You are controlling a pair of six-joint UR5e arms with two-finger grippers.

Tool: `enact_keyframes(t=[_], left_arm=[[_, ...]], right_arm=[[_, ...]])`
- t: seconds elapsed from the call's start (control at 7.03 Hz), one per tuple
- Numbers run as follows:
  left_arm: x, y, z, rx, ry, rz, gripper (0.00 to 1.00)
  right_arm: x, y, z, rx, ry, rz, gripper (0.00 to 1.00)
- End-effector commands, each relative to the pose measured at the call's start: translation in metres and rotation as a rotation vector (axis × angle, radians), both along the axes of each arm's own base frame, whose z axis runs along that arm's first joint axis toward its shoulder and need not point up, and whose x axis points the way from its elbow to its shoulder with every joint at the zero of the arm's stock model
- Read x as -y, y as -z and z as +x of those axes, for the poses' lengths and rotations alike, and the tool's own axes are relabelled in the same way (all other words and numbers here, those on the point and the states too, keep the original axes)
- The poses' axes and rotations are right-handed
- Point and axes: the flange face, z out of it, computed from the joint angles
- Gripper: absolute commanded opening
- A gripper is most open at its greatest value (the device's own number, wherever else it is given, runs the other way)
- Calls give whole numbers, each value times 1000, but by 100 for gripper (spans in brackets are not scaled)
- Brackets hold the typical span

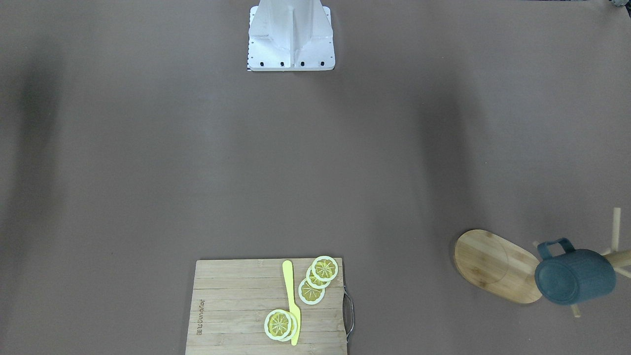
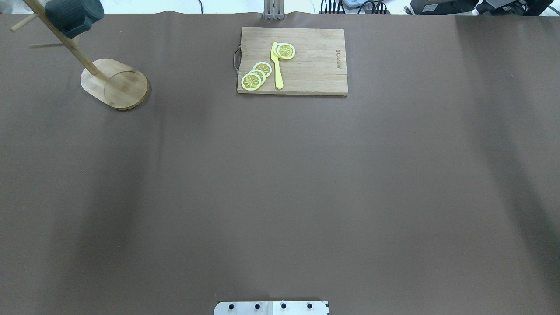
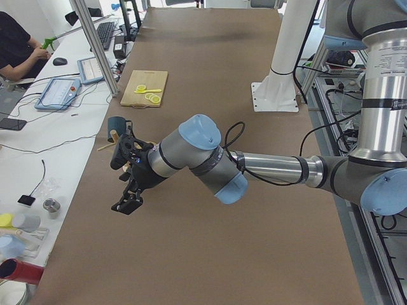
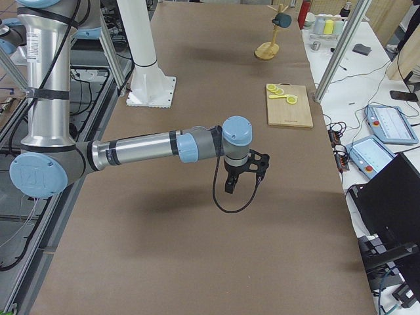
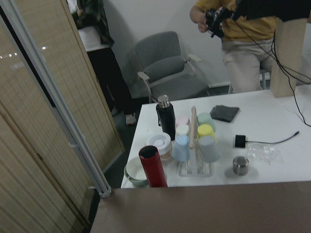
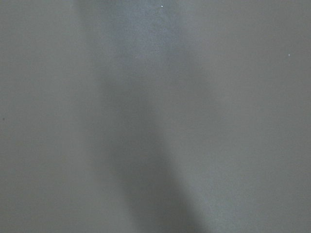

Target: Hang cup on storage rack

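Note:
The dark blue-grey cup (image 1: 574,276) sits with its mouth over a peg of the bamboo storage rack (image 1: 493,264), at the table's far left corner in the overhead view (image 2: 72,15). The rack's oval base (image 2: 116,83) rests on the table. The cup also shows in the exterior right view (image 4: 283,20) and the exterior left view (image 3: 116,124). My left gripper (image 3: 127,204) hovers above the table a short way from the rack, apart from the cup. My right gripper (image 4: 241,184) hangs over the table's other end. Both show only in the side views, and both are open.
A rectangular wooden cutting board (image 2: 315,65) with lemon slices (image 2: 256,75) and a yellow knife (image 2: 277,65) lies at the far middle edge. The robot's white base (image 1: 291,39) stands at the near edge. A side table with cups and bottles (image 5: 194,141) stands beyond the far edge.

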Motion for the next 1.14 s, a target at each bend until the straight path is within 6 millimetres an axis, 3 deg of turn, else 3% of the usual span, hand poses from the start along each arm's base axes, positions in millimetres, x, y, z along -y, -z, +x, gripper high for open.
enact_keyframes(t=[0.0, 0.28, 0.43, 0.57, 1.0], left_arm=[[15, 4, 52, -104, -147, -169, 98], [18, 30, 114, -114, -263, -305, 98], [14, 28, 137, -89, -337, -333, 98], [6, 4, 140, -47, -417, -365, 98], [-17, -39, 138, -18, -510, -416, 98]], right_arm=[[0, 0, -1, -2, 4, 1, 100], [0, -1, -1, -2, 4, 0, 100], [0, -1, -2, -2, 5, 0, 100], [0, -3, -2, -4, 6, -2, 100], [0, -7, -13, -4, 28, -14, 100]])
